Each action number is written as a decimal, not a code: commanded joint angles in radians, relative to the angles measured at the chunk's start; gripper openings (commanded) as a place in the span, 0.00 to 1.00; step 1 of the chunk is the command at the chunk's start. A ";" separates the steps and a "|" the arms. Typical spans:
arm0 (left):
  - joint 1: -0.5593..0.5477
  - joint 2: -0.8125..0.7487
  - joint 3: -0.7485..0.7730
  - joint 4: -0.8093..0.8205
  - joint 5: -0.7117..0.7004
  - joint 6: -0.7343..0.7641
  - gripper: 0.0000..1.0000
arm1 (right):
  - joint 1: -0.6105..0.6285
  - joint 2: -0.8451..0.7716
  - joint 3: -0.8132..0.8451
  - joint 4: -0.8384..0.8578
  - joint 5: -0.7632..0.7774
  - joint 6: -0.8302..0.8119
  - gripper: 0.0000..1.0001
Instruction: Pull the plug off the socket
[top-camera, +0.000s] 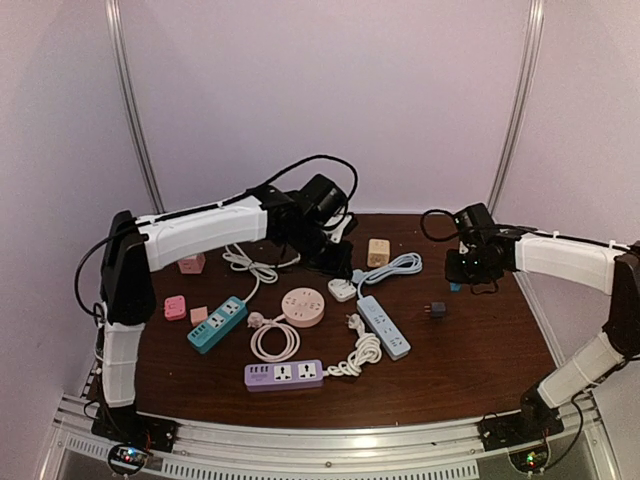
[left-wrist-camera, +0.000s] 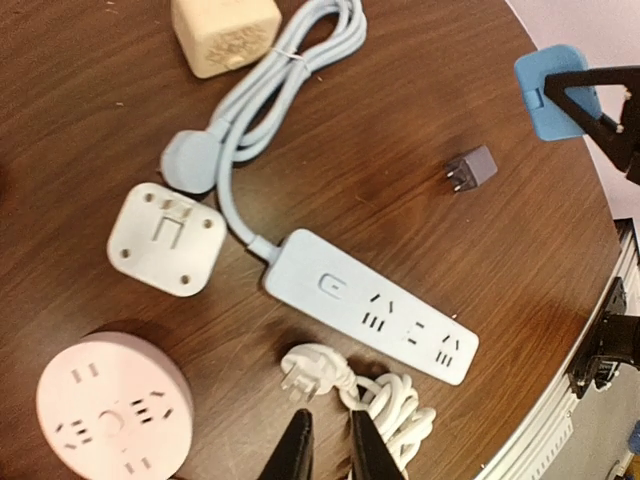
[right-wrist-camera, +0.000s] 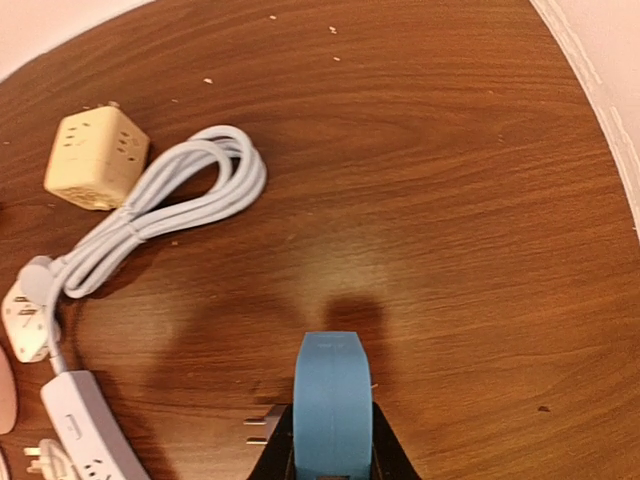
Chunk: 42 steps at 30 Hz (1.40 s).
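My right gripper (right-wrist-camera: 335, 455) is shut on a blue socket block (right-wrist-camera: 335, 400) and holds it above the table at the right (top-camera: 455, 286). A small dark grey plug (top-camera: 435, 310) lies loose on the table just below and left of it. The plug also shows in the left wrist view (left-wrist-camera: 470, 170), and its prongs poke out beside the blue block in the right wrist view (right-wrist-camera: 258, 428). My left gripper (left-wrist-camera: 330, 440) hovers empty over the table's middle, jaws a narrow gap apart, above a white plug (left-wrist-camera: 312, 370) with a coiled cord.
A pale blue power strip (left-wrist-camera: 370, 305), a white adapter (left-wrist-camera: 165, 240), a pink round socket (left-wrist-camera: 110, 415) and a beige cube (left-wrist-camera: 225, 35) lie near the left gripper. Teal (top-camera: 217, 323) and purple (top-camera: 284, 374) strips lie nearer the front.
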 joint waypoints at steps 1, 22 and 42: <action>0.037 -0.137 -0.087 0.012 -0.066 0.027 0.16 | -0.019 0.073 0.059 -0.093 0.191 -0.059 0.06; 0.100 -0.324 -0.322 0.095 -0.076 0.035 0.17 | -0.036 0.397 0.158 -0.136 0.309 -0.119 0.28; 0.116 -0.336 -0.372 0.128 -0.073 0.026 0.17 | -0.030 0.312 0.146 -0.069 0.118 -0.090 0.48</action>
